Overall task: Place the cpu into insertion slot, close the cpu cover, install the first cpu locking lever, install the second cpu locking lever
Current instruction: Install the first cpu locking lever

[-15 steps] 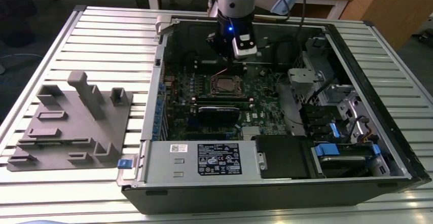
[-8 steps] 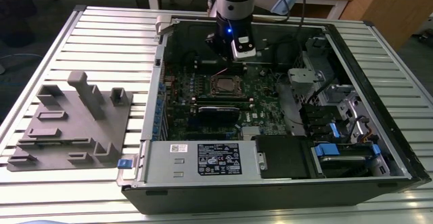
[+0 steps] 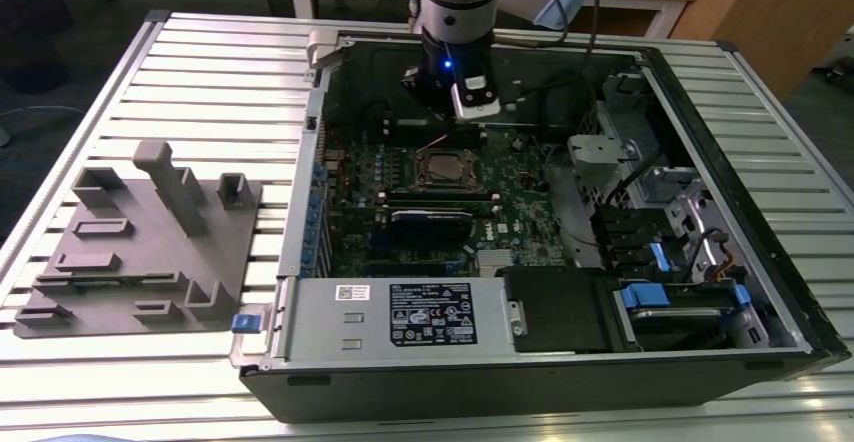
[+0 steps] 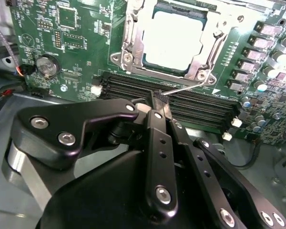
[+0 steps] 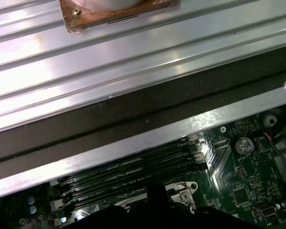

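The cpu, a pale silvery square, lies in the insertion slot on the green board. The silvery cpu cover lies flat around it like a frame. A thin wire locking lever runs along the socket's edge beside the memory slots. My gripper is shut, and its dark fingertips meet the free end of that lever. I cannot tell whether the wire is pinched or just touched. In the exterior view my gripper hangs inside the case just behind the socket. The memory slots sit under my dark fingers.
The open computer case lies on a slatted metal table. Black memory slots run beside the socket and a coin battery sits nearby. A grey fixture block stands at the exterior view's left. The power supply and drive bays line the case.
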Motion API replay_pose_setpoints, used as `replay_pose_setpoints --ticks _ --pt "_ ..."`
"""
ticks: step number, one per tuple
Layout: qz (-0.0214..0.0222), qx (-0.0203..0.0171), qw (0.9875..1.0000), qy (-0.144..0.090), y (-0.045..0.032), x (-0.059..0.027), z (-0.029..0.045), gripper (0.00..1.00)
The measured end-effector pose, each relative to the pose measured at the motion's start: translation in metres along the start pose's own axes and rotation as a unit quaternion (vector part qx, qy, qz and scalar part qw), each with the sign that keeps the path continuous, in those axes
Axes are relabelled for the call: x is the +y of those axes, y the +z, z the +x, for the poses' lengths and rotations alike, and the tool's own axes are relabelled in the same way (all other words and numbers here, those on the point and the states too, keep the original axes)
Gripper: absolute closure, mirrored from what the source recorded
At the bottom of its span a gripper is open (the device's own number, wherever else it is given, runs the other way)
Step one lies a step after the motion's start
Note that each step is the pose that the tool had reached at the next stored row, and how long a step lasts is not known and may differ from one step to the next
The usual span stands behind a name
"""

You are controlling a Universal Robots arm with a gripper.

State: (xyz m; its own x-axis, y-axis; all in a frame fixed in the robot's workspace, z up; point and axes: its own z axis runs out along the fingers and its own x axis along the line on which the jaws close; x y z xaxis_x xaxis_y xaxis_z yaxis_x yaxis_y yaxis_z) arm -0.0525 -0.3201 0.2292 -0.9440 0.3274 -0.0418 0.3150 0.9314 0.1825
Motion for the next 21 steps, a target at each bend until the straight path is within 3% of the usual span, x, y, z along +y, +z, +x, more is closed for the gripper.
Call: replay_pose_setpoints --ticks 1,5,9,17,18,21 --pt "-0.0009 0.0001 1.0 0.0 0.0001 -0.0003 0.0008 0.89" --pt "-0.016 0.0044 0.9999 0.002 0.0002 -0.0009 0.0024 0.89" --pt "-0.0173 0.0038 0.9998 0.001 0.0007 -0.0011 0.0025 0.89" --pt "-0.0195 -0.0023 0.9998 0.0 0.0059 -0.0021 0.0028 0.89" --pt "-0.0202 -0.0045 0.9998 -0.001 0.0071 -0.0022 0.0034 0.89" --pt "-0.0204 -0.0051 0.9998 -0.001 0.0073 -0.0022 0.0036 0.89"
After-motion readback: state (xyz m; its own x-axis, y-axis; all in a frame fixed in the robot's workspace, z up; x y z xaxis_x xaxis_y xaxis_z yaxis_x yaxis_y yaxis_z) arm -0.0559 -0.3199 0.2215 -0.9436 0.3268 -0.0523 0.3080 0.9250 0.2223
